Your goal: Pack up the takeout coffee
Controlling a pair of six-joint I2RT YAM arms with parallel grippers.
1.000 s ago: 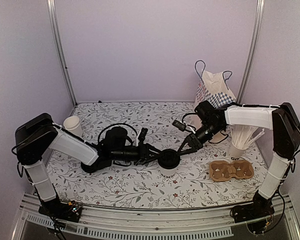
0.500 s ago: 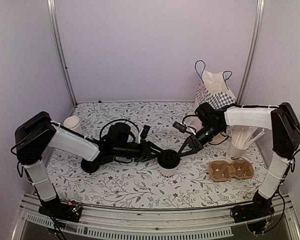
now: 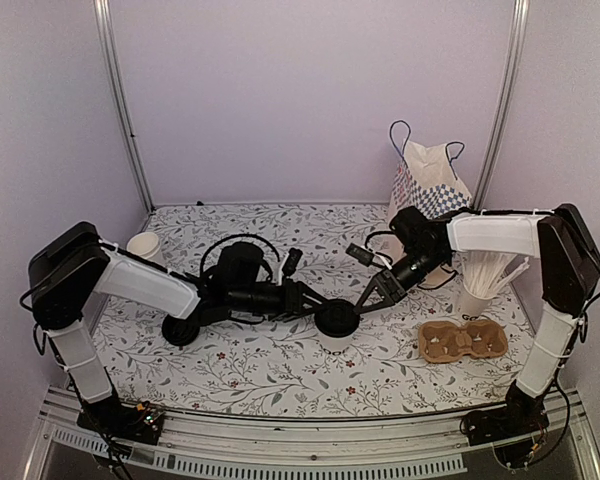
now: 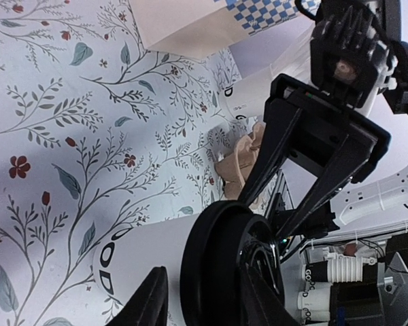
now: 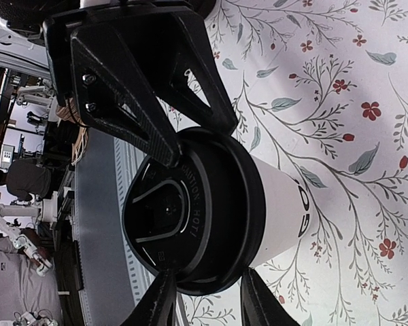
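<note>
Takeout coffee (image 3: 337,322) upright on floral table (image 3: 270,372), left of and nearer than the checkered paper bag (image 3: 430,185), black lid (image 5: 183,210) embossed "HOT", cup side lettered "OOD", left gripper (image 4: 204,309) pinching the lid rim, right gripper (image 5: 205,302) astride the lid, grip unclear.

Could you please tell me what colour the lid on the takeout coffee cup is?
The lid is black, clearest in the right wrist view.

Glossy plastic lid (image 5: 190,210), paper cup (image 5: 285,204)
</note>
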